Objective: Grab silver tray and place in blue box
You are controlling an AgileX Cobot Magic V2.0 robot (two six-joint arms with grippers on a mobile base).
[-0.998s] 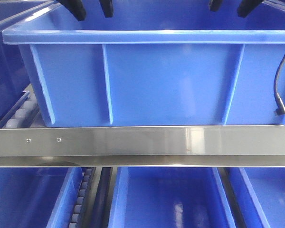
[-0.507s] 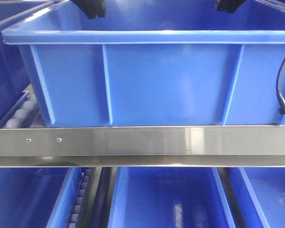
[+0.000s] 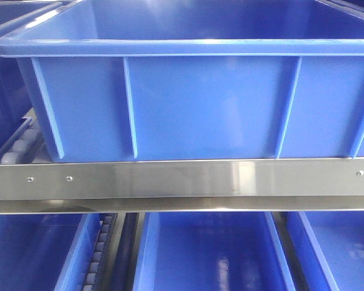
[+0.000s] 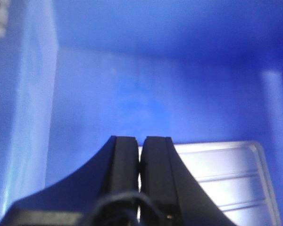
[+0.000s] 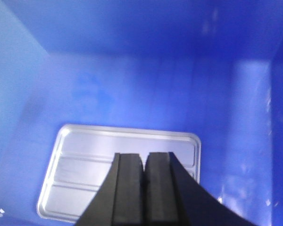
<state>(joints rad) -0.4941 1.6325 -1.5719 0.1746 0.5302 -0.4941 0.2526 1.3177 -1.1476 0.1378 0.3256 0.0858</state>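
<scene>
Both arms have lifted out of front view; silver tray [image 5: 122, 160] lies flat inside blue box [image 3: 188, 103], both jaws clenched empty, placement apparently done.

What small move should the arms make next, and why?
Probably lift both arms clear and stop. The silver tray already lies flat on the floor of the blue box, and the left gripper and right gripper are shut on nothing above it, so the placing looks done.
</scene>
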